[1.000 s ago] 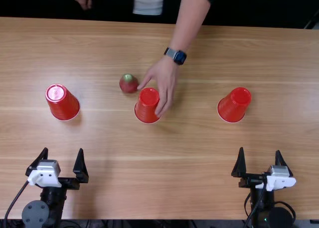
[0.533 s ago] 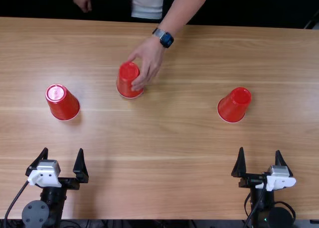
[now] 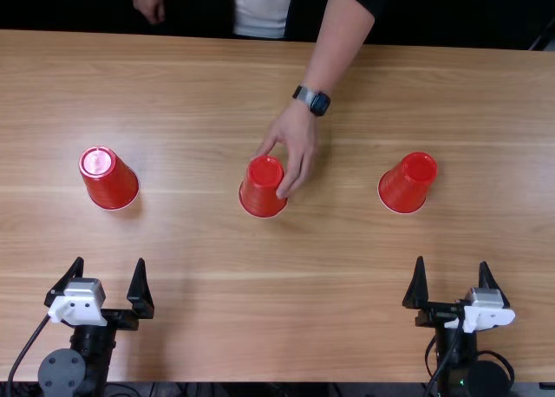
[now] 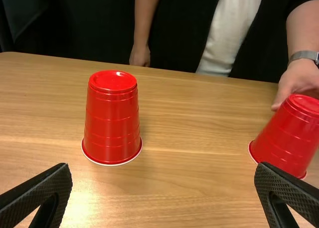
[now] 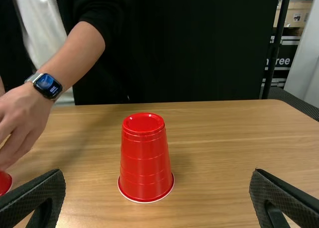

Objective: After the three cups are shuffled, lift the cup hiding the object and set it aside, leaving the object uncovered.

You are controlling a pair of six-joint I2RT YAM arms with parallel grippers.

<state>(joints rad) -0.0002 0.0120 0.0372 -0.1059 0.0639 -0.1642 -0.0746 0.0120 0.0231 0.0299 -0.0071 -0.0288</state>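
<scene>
Standing wide open and empty at the tabletop's (image 3: 277,267) near edge, the robot's left hand (image 3: 108,269) and right hand (image 3: 451,267) flank the middle cup (image 3: 260,191), farther off under a person's hand (image 3: 293,146), slightly nearer the left.

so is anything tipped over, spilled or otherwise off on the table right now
Nothing stands out. The left cup, middle cup and right cup all stand mouth-down in a row on the table, with nothing spilled or dented. A person's hand rests on the middle cup.
</scene>
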